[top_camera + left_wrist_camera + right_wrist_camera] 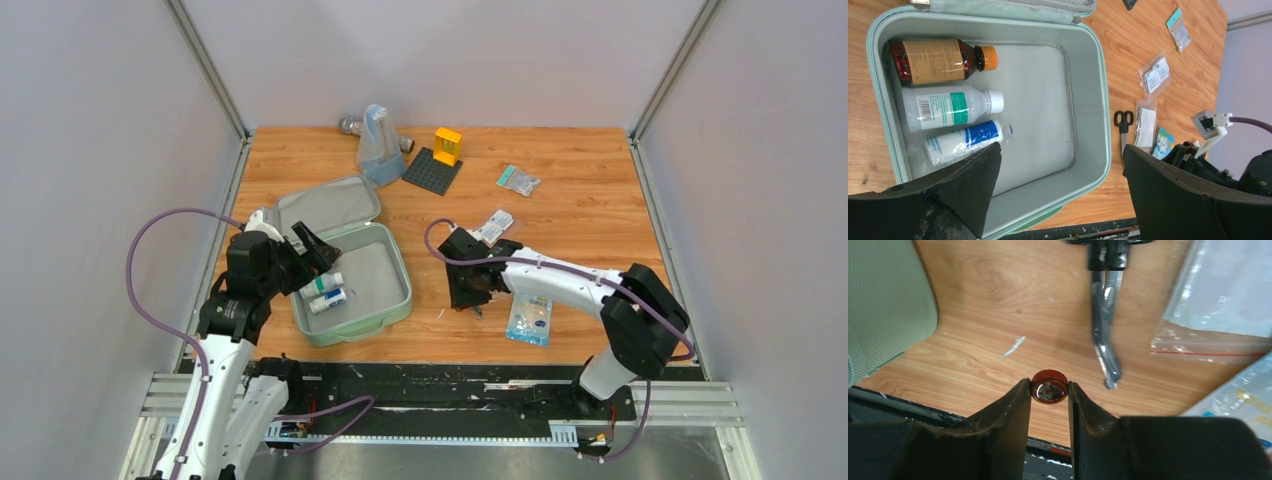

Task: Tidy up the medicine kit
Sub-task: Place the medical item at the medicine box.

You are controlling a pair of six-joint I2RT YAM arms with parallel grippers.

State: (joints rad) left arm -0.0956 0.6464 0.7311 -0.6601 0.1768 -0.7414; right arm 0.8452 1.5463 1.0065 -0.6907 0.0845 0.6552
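— Wooden table [560,190]: where does the kit [372,262] lie from the right gripper [1049,386]?
— To its left, tray open. Right jaws are narrow, pinching a red tin [1049,391]. The left gripper [1062,147], spread wide and empty, hovers over the tray and is nearer. The tin likely travels leftward.

The top external camera looks down from high behind the near edge over the whole table [580,190], while both wrist cameras view it close-up, sharing the scissors [1122,124] and medicine kit [1106,145] edge.
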